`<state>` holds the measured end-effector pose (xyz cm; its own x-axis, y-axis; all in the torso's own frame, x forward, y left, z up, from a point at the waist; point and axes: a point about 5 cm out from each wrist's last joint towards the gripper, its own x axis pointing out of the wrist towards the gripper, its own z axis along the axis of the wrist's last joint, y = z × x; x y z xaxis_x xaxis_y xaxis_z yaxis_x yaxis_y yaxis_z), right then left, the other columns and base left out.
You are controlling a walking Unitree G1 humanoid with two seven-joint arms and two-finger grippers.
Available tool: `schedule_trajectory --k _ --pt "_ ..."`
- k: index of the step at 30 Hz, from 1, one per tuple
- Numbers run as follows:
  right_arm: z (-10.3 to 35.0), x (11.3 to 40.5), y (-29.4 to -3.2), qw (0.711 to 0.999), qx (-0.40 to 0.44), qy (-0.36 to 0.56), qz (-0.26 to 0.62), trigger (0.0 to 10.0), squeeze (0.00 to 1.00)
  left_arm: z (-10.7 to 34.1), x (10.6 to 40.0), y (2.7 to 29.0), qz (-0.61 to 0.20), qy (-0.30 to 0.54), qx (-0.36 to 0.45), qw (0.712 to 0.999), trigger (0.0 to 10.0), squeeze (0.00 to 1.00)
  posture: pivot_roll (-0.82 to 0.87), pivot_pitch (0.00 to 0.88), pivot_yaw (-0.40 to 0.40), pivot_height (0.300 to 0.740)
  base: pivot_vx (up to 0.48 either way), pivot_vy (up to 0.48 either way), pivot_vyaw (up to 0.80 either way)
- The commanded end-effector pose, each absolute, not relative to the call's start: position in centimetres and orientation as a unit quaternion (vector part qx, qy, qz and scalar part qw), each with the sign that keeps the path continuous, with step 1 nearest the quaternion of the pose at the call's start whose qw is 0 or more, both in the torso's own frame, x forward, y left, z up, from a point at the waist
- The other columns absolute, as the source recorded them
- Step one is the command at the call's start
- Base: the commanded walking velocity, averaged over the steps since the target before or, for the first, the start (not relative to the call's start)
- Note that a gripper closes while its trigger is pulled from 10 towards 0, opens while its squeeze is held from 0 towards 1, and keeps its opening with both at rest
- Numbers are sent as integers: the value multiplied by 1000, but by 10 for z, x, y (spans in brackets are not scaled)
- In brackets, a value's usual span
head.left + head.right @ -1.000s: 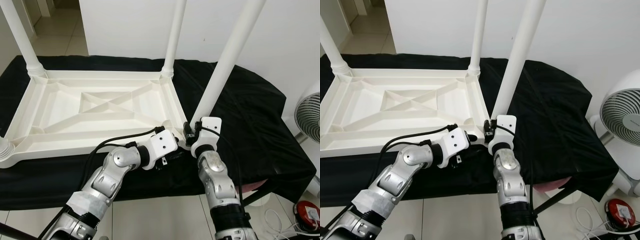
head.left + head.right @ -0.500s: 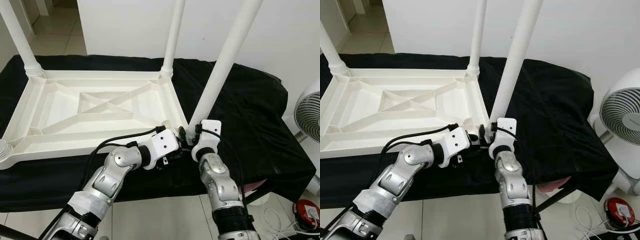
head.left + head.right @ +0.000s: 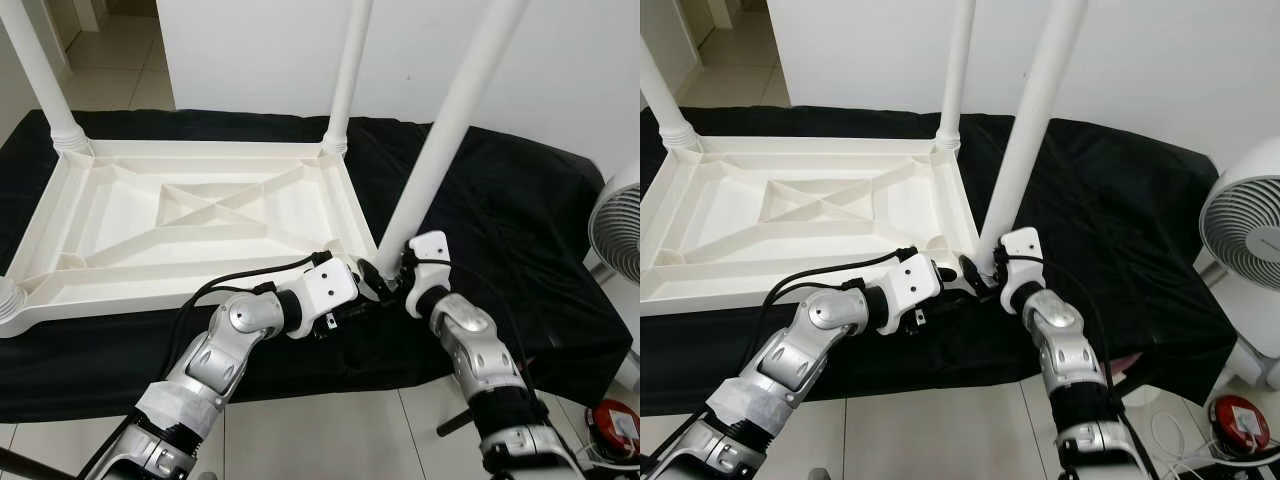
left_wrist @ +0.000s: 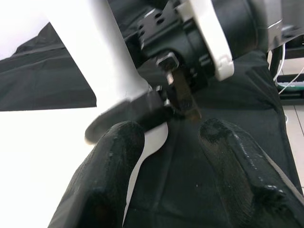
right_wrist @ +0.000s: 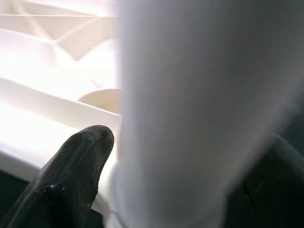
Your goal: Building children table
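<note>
The right gripper [image 3: 992,270] has its jaws clamped on the white leg [image 3: 440,150]. The left gripper [image 4: 168,142], jaws apart, sits beside the tabletop [image 3: 190,215] corner.

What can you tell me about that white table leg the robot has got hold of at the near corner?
The table leg is a smooth white tube, plastic by its look, rising tilted from the near right corner of the upturned tabletop and running out of the picture at the top. The right gripper clasps its base, a black finger on either side. The left gripper sits at the same corner.
</note>
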<state>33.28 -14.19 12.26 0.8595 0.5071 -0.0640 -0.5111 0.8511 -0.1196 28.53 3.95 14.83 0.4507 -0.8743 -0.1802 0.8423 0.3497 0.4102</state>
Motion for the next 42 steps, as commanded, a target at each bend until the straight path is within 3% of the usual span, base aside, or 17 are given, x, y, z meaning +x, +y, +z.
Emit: schedule_trajectory --k 1,8,9,10,21,22,24,25,35,42 --pt "121 334 -141 956 -75 16 283 10000 0 149 288 39 -507 -39 231 830 10000 0 -33 0 -87 740 0 0 0" --pt "122 339 -135 941 -78 18 328 10000 0 151 289 39 -505 -40 231 831 10000 0 -24 0 -86 740 0 0 0" --pt "120 342 -134 935 -82 27 343 4000 0 151 289 39 -503 -41 231 832 10000 0 -21 0 -88 740 0 0 0" --pt "117 344 -134 931 -79 42 354 0 0 151 289 40 -501 -41 231 833 10000 0 -18 0 -90 740 0 0 0" --pt "103 341 -140 924 -71 65 370 0 0 152 289 41 -496 -41 229 837 10000 0 -18 0 -95 740 0 0 0" --pt "101 339 -140 926 -65 68 367 9490 0 152 289 40 -497 -41 228 836 10000 0 -24 0 -96 740 0 0 0" --pt "101 339 -140 926 -65 68 367 9490 0 152 289 40 -497 -41 228 836 10000 0 -24 0 -96 740 0 0 0" --pt "101 339 -140 927 -63 68 364 10000 0 152 289 40 -497 -41 228 836 10000 0 -25 0 -96 740 0 0 0" --pt "102 336 -134 951 -32 53 303 10000 0 151 288 38 -500 -41 226 835 10000 0 -33 0 -97 740 0 0 0" --pt "107 325 -121 978 37 54 199 10000 0 150 287 38 -502 -40 225 834 10000 0 -38 0 -105 740 0 0 0"
